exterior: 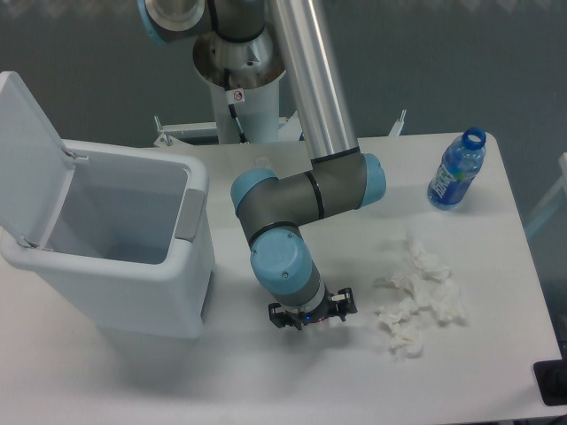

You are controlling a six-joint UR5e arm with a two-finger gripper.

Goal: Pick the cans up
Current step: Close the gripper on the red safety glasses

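The gripper [311, 312] hangs low over the table [266, 381], just right of the open white bin [133, 257]; its jaws are open. No can shows. Crumpled tissues [418, 297] and a blue-labelled bottle [458, 170] lie farther right of the bin.

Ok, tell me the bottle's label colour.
Blue, on the bottle at the table's far right, fixed camera view.

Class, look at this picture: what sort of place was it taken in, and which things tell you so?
Probably a robotics lab or test bench: a robot arm mounted at a plain white table, with an open white bin, a plastic bottle and crumpled tissue laid out.
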